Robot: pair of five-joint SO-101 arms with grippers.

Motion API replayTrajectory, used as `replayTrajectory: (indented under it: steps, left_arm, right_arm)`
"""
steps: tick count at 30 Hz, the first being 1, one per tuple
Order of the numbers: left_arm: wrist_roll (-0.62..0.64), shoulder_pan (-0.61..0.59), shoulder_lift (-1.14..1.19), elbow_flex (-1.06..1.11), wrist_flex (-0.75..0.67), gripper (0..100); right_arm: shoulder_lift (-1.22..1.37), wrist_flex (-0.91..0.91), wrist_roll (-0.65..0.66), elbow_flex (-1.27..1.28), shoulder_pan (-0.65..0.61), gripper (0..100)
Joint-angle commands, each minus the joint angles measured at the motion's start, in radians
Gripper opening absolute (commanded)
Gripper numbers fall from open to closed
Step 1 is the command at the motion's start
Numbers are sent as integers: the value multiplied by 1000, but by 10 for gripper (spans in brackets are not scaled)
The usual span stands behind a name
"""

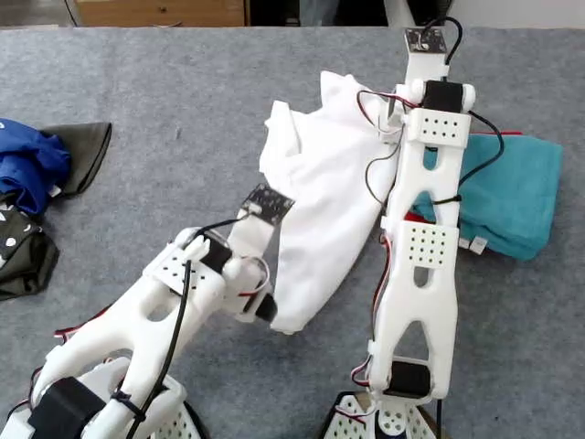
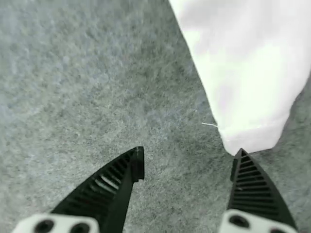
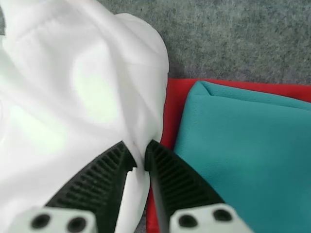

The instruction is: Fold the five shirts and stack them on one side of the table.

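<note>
A white shirt lies rumpled across the middle of the grey table. My left gripper stands open just above the cloth-covered table, with the shirt's near corner beside one fingertip. In the high view this gripper sits at the shirt's lower tip. My right gripper is shut on a fold of the white shirt at its far right edge. A folded teal shirt rests on a red one just right of it.
A blue shirt and dark shirts are heaped at the table's left edge, one of them spotted. Bare grey table lies between that heap and the white shirt. A wooden cabinet stands behind the table.
</note>
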Motion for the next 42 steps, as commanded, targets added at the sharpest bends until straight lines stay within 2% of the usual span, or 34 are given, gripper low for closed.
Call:
replayTrajectory:
  steps: [1,6,10,14,17,23,26,33,36,39,42]
  left_arm:
    - [9,7,5,-90,6,300]
    - [61,16,72,-71,-94,300]
    - [135,97,166,-71,-147,301]
    - [133,189,242,-68,-169,299]
    - [141,183,279,-77,-172,261]
    - [137,5,292,-113,-241,19]
    - [130,-70,282,-128,-233,23]
    - [-21,-268,123,-260,-35,27]
    - [-60,-375,11,-306,3,27]
    - [-63,-498,-80,-352,15,27]
    - [-61,-618,-141,-392,15,27]
  right_arm:
    - [-10,-8,5,-51,9,34]
    - [-10,-8,5,-51,9,34]
    - [-10,-9,5,-51,9,34]
    - [-10,-9,5,-51,9,34]
    - [-10,-9,5,-51,9,34]
    - [-50,-2,5,-50,9,35]
    - [-99,0,5,-50,9,35]
    - [-216,6,5,-45,8,31]
    - [-257,8,23,-15,-3,12]
    - [-344,8,31,120,-34,14]
    - [-498,8,37,369,-94,14]
